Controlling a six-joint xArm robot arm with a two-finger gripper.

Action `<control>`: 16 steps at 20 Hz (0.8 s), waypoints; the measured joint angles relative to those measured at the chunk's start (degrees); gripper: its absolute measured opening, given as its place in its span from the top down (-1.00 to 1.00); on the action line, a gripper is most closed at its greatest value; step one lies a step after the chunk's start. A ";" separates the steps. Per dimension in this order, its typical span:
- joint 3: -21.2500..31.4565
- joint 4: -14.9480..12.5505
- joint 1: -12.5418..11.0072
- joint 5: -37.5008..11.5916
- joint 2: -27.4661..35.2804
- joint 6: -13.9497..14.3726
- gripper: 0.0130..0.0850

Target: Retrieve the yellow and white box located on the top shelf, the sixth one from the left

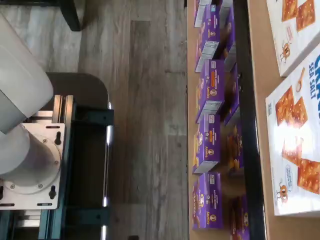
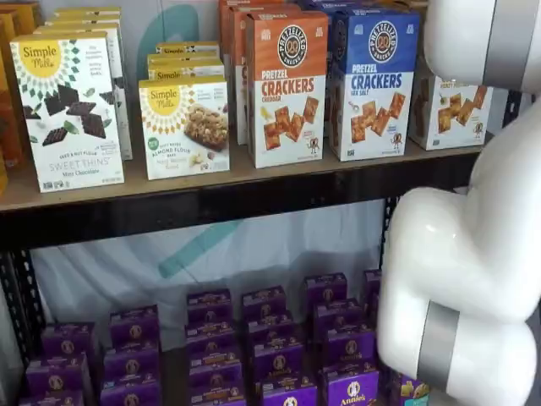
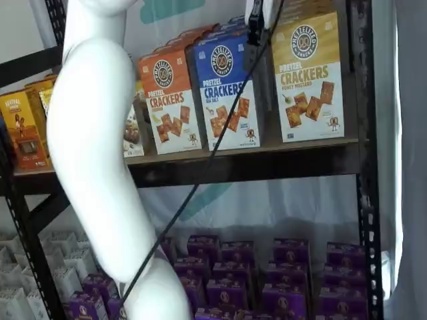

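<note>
The yellow and white box stands at the right end of the top shelf, next to a blue-topped cracker box. In a shelf view only its white lower part shows behind the white arm. My gripper hangs from the view's top edge, in front of the gap between the blue-topped box and the yellow box, near their tops. Only a bit of white body and one black finger show, with the cable beside it, and it holds nothing that I can see.
An orange-topped cracker box and Simple Mills boxes stand further left on the top shelf. Purple boxes fill the lower shelf and show in the wrist view. The white arm fills much of both shelf views.
</note>
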 joint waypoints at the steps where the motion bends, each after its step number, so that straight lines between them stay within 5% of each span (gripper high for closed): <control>1: 0.47 -0.56 0.32 -0.62 -0.42 -0.04 -1.00; 4: 2.58 -2.04 1.73 -2.62 -2.30 0.28 -1.00; 9: 3.94 -0.73 1.81 -3.35 -3.46 1.04 -1.00; 16: 6.04 9.81 -2.94 -7.46 -5.20 2.22 -1.00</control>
